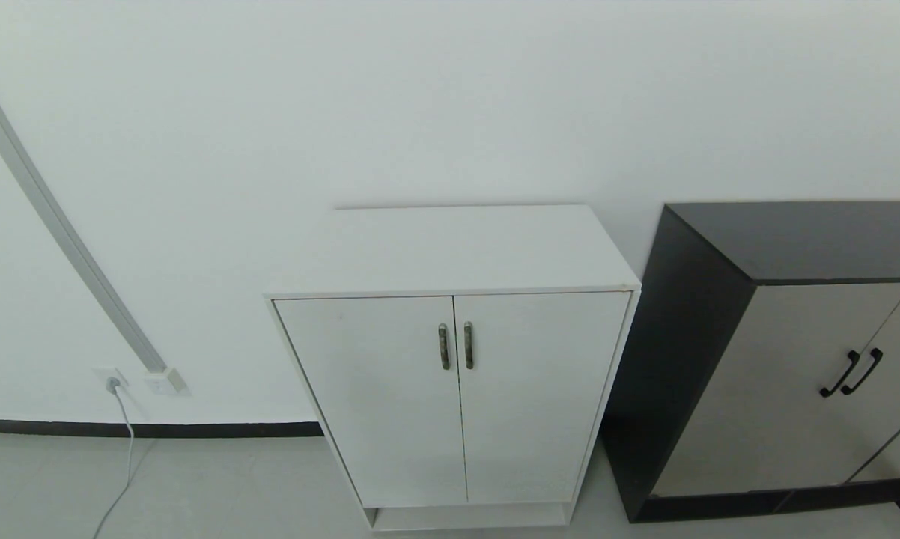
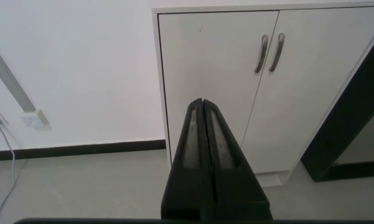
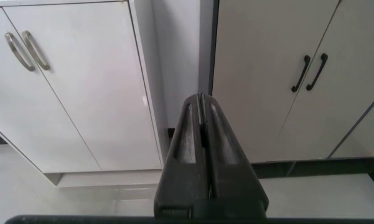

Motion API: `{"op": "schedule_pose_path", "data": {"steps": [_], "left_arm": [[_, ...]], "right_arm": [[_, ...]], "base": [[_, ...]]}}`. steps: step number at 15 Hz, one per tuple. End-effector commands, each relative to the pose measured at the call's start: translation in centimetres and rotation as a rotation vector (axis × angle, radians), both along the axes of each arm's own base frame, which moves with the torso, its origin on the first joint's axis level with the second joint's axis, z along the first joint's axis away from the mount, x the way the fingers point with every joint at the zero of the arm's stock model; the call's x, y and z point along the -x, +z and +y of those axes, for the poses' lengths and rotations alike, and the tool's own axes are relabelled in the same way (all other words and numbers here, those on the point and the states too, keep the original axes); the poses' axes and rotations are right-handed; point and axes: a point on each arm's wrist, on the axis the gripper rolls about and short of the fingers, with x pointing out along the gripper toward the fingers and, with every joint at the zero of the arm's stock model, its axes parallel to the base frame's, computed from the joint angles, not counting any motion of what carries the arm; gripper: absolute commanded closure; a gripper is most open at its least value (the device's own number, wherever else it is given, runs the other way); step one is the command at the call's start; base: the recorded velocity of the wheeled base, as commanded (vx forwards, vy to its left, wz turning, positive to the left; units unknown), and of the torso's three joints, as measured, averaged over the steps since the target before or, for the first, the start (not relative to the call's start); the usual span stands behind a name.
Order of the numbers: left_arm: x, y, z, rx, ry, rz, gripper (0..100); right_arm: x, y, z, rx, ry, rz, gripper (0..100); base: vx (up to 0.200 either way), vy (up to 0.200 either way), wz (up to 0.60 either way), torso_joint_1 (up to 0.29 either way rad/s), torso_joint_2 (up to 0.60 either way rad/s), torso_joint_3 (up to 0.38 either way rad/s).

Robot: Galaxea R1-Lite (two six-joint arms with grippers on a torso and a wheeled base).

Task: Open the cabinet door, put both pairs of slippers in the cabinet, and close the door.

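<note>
Left hand (image 2: 203,104) & right hand (image 3: 203,98) both clenched, empty, facing white cabinet (image 1: 390,404) w/ doors closed.

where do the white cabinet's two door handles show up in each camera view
head view: handles mid-picture, where the white cabinet doors meet
left wrist view: handles on the door edges, on the side nearer the dark cabinet
right wrist view: handles, with a white door between them and the dark cabinet
shared landmark: the dark cabinet standing beside the white one
</note>
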Motion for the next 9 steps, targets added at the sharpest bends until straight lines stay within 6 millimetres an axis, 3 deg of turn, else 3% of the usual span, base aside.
{"op": "schedule_pose_path", "data": {"steps": [1,9], "left_arm": [[0.0,0.0,0.0,0.001,0.0,0.0,100],[0.0,0.0,0.0,-0.001,0.0,0.0,100]], "right_arm": [[0.02,-0.02,0.0,0.0,0.0,-0.002,100],[0.02,-0.04,0.0,0.008,0.005,-0.001,100]], "base": [[0.0,0.0,0.0,0.0,0.0,0.0],[0.0,0.0,0.0,0.0,0.0,0.0]]}}
